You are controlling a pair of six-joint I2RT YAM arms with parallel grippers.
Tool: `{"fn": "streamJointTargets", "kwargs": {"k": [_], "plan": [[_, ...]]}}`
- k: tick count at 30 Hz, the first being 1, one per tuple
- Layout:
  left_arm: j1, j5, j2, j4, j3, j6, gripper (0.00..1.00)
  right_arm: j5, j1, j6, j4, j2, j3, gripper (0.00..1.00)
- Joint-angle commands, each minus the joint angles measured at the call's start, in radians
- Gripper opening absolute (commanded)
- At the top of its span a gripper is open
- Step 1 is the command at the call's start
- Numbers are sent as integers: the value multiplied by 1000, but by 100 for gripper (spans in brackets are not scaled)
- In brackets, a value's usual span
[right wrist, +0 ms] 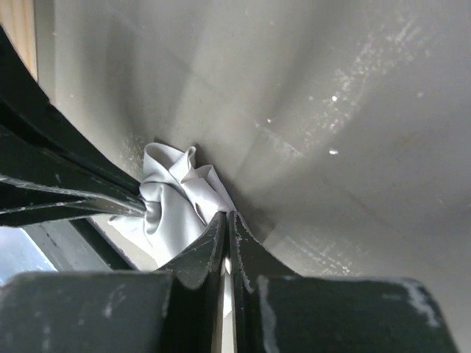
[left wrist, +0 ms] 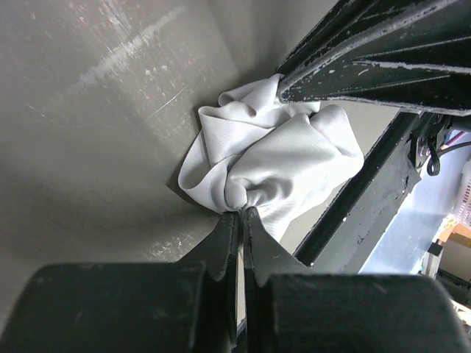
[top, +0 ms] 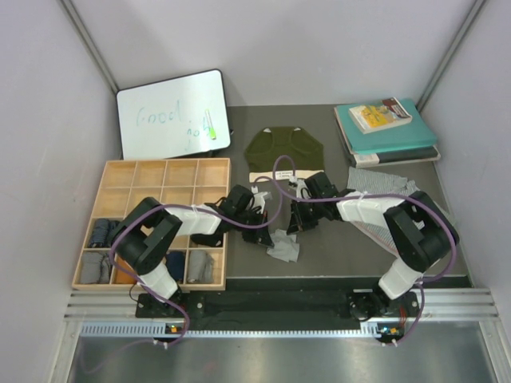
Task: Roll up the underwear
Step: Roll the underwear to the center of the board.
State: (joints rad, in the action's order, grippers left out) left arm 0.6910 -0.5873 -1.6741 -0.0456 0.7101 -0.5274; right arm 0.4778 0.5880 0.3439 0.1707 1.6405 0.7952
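Observation:
The light grey underwear (top: 283,244) lies bunched between my two grippers on the dark mat. My left gripper (top: 263,217) is shut on one edge of it; in the left wrist view (left wrist: 241,212) the crumpled cloth (left wrist: 272,158) sits just past the closed tips. My right gripper (top: 294,223) is shut on its other edge, as the right wrist view (right wrist: 227,215) shows, with the cloth (right wrist: 173,195) to the left of the tips. The olive green underwear (top: 283,148) with cream waistband lies flat behind them. The patterned underwear (top: 383,185) lies at the right.
A wooden compartment tray (top: 164,171) stands at the left, with rolled cloths in its front cells. A whiteboard (top: 172,112) leans at the back left. Teal books (top: 387,128) are stacked at the back right. Grey walls close in on both sides.

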Motion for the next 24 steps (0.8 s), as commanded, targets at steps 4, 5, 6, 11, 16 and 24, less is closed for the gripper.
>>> {"fn": "streamJointTargets", "kwargs": {"k": [4, 5, 6, 11, 16, 24], "plan": [[2, 60, -39, 84, 28, 29, 0, 25, 36, 15, -63, -50, 42, 0], [2, 63, -42, 92, 31, 29, 0, 24, 50, 15, -65, -54, 41, 0], [2, 67, -44, 99, 35, 29, 0, 18, 58, 18, -63, -57, 39, 0], [-1, 72, -61, 119, 38, 18, 0, 7, 87, 24, -66, -96, 24, 0], [1, 72, -72, 124, 37, 4, 0, 1, 101, 26, -56, -143, -5, 0], [-4, 75, -75, 112, 32, -26, 0, 33, 137, 10, -30, -139, -24, 0]]}}
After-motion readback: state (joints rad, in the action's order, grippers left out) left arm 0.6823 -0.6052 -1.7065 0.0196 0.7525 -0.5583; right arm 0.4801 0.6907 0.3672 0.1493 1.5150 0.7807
